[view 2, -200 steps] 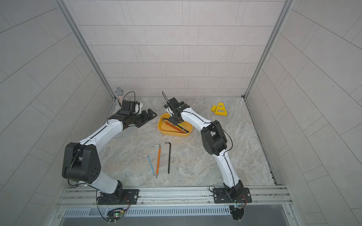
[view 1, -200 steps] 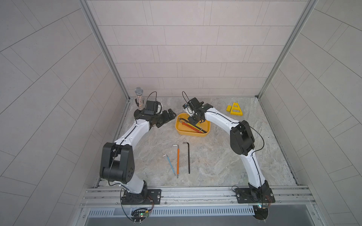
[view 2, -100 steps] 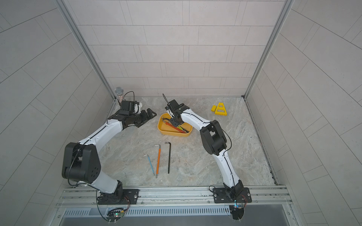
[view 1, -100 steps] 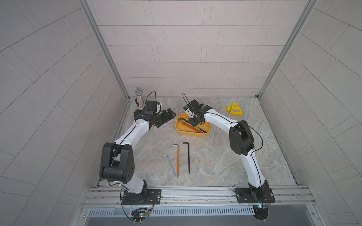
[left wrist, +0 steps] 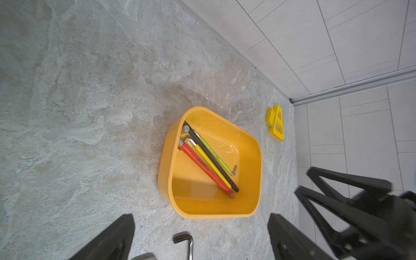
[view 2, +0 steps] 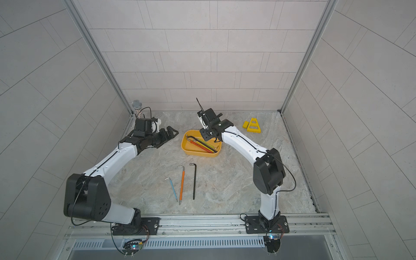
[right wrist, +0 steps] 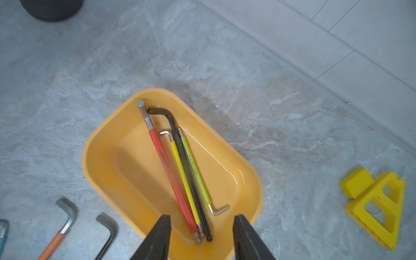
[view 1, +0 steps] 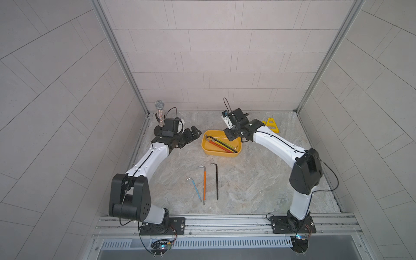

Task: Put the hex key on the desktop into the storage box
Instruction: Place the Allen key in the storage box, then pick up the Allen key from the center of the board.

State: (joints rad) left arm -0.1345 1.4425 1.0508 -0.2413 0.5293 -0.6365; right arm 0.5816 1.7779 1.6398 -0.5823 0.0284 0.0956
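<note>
Stock-take: three left on worktop (view 1: 247, 180), namely black key (view 1: 217, 182), orange key (view 1: 204, 184) and blue key (view 1: 196, 189). Side by side, none touching, well short of both claws, back toward the arm bases. Black on the right claw's side, blue on the left's.

Right claw (right wrist: 202, 217): jaws apart, nothing between them, poised over one end of box (view 1: 219, 154), directly above the tips of four keys (right wrist: 186, 180) already inside. Left claw (left wrist: 201, 215): also spread wide and empty, near box on the side away from right claw.

Handling, judged by looks: slim L-shaped steel rods, stiff, light, not fragile. Smooth and probably slippery, sleeved or bare. Lying flat on hard stone, so almost nothing to get under — fingertips right down to the surface, one each side of the long shank. Best hold likely mid-shank, across the thin width: balanced there, less prone to swing or tip. Near the bend or the far tip, liable to pivot in the grip.

Black key thickest-looking, hence probably easiest to pinch. Blue key thinnest and shortest, likeliest to skid away or slip out. Little room for a finger between orange and blue at the ends farthest from the claws — better to enter nearer the bends. Over box, no call for care: safe to drop from just above.
</note>
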